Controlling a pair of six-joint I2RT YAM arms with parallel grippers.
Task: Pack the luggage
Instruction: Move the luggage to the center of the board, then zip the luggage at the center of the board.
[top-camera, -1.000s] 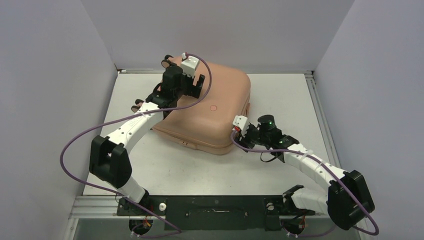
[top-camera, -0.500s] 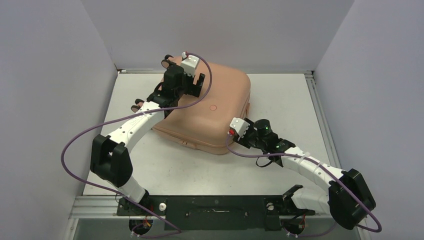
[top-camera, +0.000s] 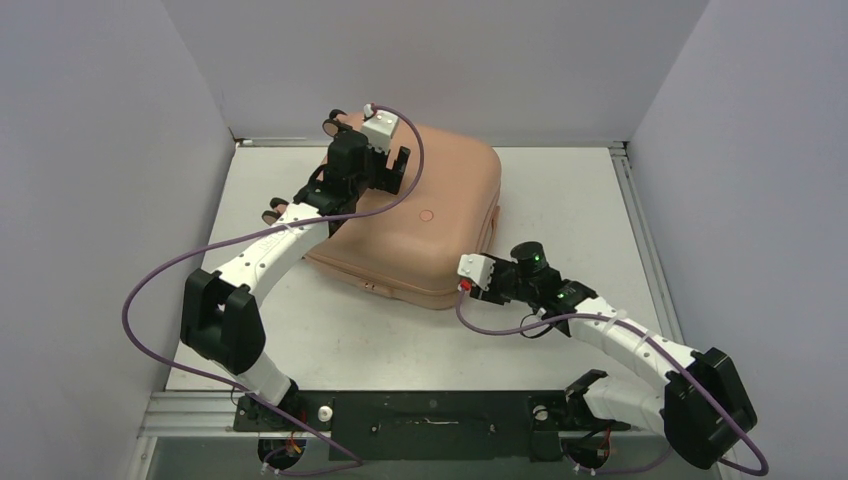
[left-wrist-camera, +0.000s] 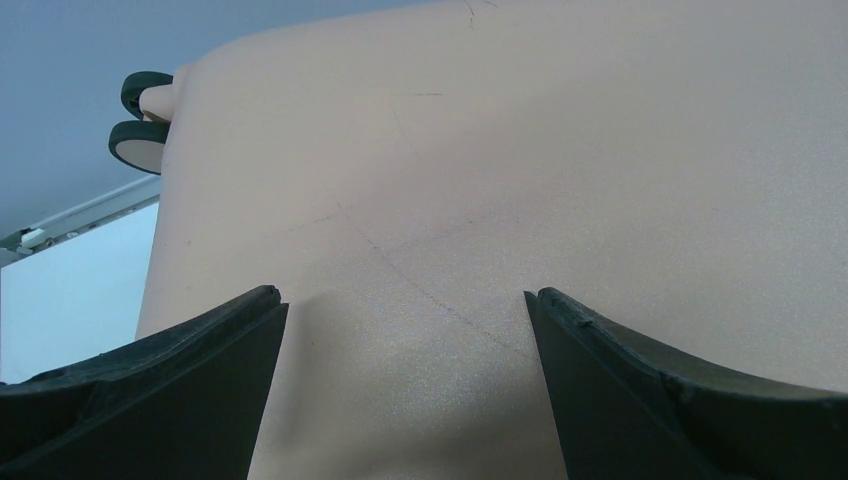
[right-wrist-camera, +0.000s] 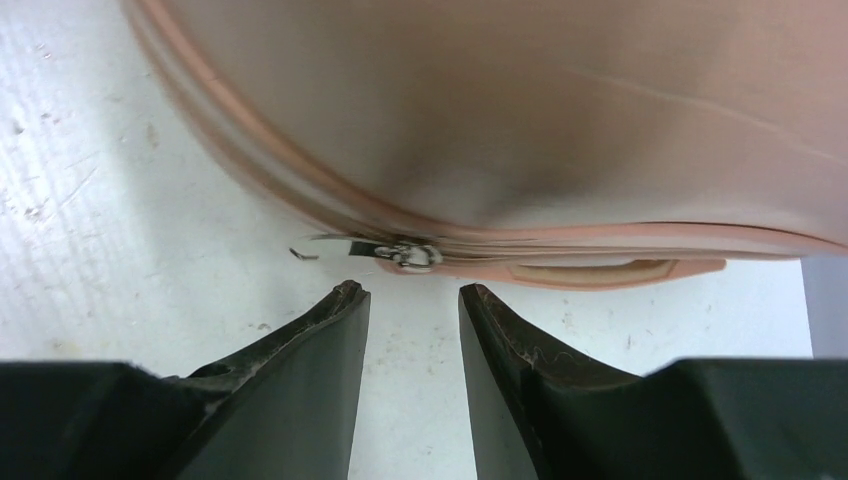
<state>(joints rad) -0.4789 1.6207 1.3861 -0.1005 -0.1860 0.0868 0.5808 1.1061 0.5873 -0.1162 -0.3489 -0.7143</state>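
Lying closed on the table (top-camera: 570, 190), the suitcase (top-camera: 430, 215) looks stiff and slippery (poor pinching); left gripper (left-wrist-camera: 402, 300) spread wide over its shell, right gripper (right-wrist-camera: 413, 292) part-open, empty, facing the zipper pull (right-wrist-camera: 405, 253), the likeliest hold.

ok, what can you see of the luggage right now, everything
The luggage is a salmon-pink hard shell with rounded corners, matt and lightly scratched, closed and lying flat on the table, toward the back. A small round logo dot marks the top shell. Caster wheels stick out at the end on the left arm's side. A metal zipper pull sits on the near seam, just beyond the part-open right gripper. The open left gripper is spread over the top shell; contact is unclear.
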